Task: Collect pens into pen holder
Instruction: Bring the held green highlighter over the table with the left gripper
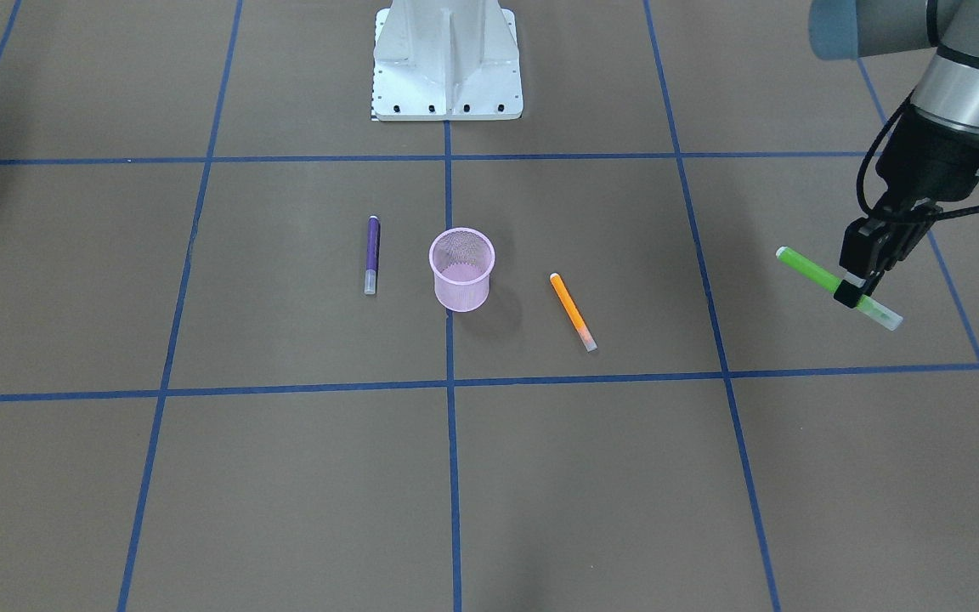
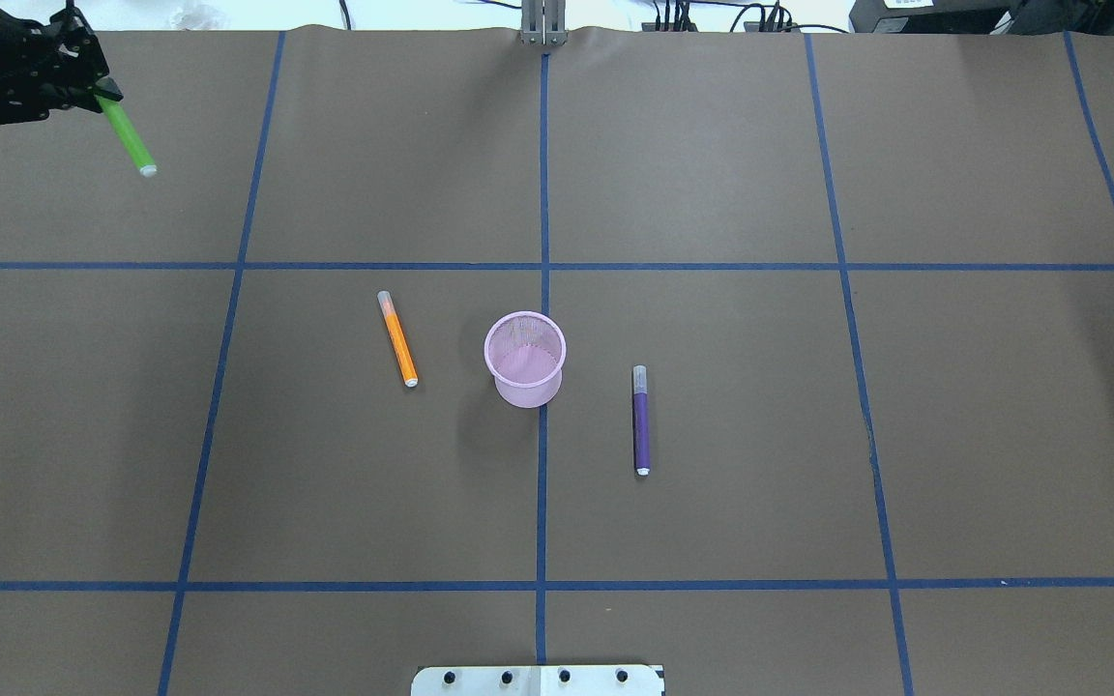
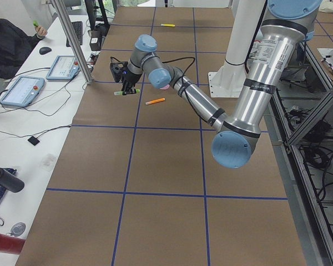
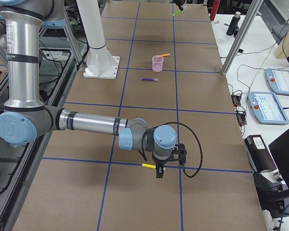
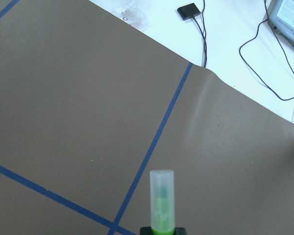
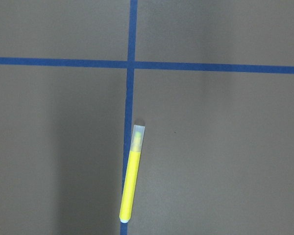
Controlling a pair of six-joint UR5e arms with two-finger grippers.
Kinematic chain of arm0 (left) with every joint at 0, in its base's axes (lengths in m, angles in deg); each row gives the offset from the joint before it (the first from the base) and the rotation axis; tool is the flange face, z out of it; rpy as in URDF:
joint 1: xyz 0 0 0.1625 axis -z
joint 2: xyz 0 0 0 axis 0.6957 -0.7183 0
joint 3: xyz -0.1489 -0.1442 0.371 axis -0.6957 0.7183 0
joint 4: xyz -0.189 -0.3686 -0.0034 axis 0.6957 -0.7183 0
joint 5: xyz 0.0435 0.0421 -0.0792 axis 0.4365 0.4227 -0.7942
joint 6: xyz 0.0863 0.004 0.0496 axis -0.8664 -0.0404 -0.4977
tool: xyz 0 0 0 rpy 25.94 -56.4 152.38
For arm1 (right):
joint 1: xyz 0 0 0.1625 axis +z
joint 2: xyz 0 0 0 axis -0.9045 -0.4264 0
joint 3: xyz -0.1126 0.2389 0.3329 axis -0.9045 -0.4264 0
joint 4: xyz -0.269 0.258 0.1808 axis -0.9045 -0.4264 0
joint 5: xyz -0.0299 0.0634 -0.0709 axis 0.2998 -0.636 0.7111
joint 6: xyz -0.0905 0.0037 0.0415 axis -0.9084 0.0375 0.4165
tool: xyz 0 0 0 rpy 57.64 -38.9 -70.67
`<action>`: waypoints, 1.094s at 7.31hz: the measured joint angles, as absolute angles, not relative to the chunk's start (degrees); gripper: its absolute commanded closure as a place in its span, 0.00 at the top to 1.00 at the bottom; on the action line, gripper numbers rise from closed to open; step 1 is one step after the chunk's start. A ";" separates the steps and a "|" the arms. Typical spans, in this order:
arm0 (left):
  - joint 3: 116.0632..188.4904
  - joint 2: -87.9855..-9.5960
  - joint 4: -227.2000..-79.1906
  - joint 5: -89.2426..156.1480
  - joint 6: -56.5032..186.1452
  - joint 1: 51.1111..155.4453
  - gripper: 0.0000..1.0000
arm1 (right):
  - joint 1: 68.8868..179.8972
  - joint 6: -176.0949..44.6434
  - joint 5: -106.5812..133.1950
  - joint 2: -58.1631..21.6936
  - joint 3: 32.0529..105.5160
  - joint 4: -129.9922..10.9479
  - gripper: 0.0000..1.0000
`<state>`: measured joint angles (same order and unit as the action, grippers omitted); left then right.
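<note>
The pink mesh pen holder (image 1: 462,272) (image 2: 525,360) stands upright mid-table. The purple pen (image 1: 372,253) (image 2: 641,420) and the orange pen (image 1: 573,311) (image 2: 397,338) lie flat on either side of it. My left gripper (image 1: 851,293) (image 2: 98,92) is shut on the green pen (image 1: 808,270) (image 2: 130,137) (image 5: 161,203) and holds it above the table's far left corner, tilted. The yellow pen (image 6: 131,178) (image 4: 148,166) lies flat on a blue tape line. My right gripper (image 4: 159,172) hangs just beside it; it is open.
The robot's white base (image 1: 447,68) stands at the near middle edge. Blue tape lines (image 2: 542,266) grid the brown table. A bench with tablets and cables (image 3: 22,88) and a seated person (image 3: 5,39) lie beyond the far edge.
</note>
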<state>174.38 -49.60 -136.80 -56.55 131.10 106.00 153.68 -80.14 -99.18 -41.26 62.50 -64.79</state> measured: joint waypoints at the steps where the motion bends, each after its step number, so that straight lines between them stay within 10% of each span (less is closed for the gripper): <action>1: 175.84 -53.07 -131.67 -53.95 131.72 104.57 0.00 | 151.52 -75.97 -98.95 -40.95 59.85 -59.65 0.99; 8: 178.87 -60.08 -125.00 -19.62 142.06 80.49 0.00 | 143.57 -70.87 -95.61 -39.94 53.26 -51.81 0.99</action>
